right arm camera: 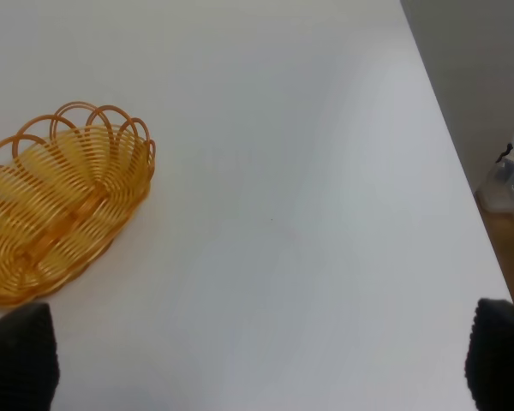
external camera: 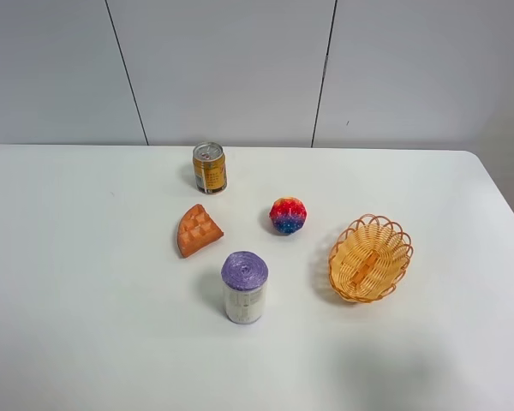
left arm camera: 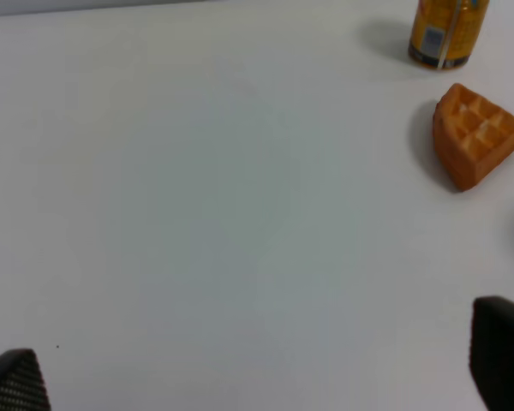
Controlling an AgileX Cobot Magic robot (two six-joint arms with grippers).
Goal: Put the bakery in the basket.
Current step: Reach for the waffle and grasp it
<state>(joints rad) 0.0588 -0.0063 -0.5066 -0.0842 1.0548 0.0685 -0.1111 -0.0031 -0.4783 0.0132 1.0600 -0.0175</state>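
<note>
My left pincer point(left arm camera: 255, 372) is spread wide and grips nothing. Only its 2 dark fingertips point(left arm camera: 13, 387) show, at opposite edges of the left wrist view, with bare white bench point(left arm camera: 197, 223) between them. Well apart from this pincer lies the bakery point(left arm camera: 477, 135), an orange-brown wedge with a raised grid on its upper face, resting flat on the bench. Beyond it stands an upright orange can point(left arm camera: 445, 32), near the wedge but not touching it.

My right pincer point(right arm camera: 257, 355) is likewise spread wide and holds nothing, and its 2 black fingertips point(right arm camera: 17, 360) frame an open stretch of bench. The basket point(right arm camera: 128, 184), oval, orange-yellow and woven, with a looped rim, sits just beyond 1 fingertip, apart from it. The bench edge runs down the right side of this view.

In the exterior high view the bakery lies left of centre on the bench, in front of the can. A red-blue ball point(external camera: 288, 215) sits to its right. A jar with a purple lid point(external camera: 244, 288) stands upright nearer the camera, between the wedge and the ball in left-right position. The basket is on the right side of the bench, well apart from the bakery, with the ball roughly between the 2. None of the 5 objects touches another.
</note>
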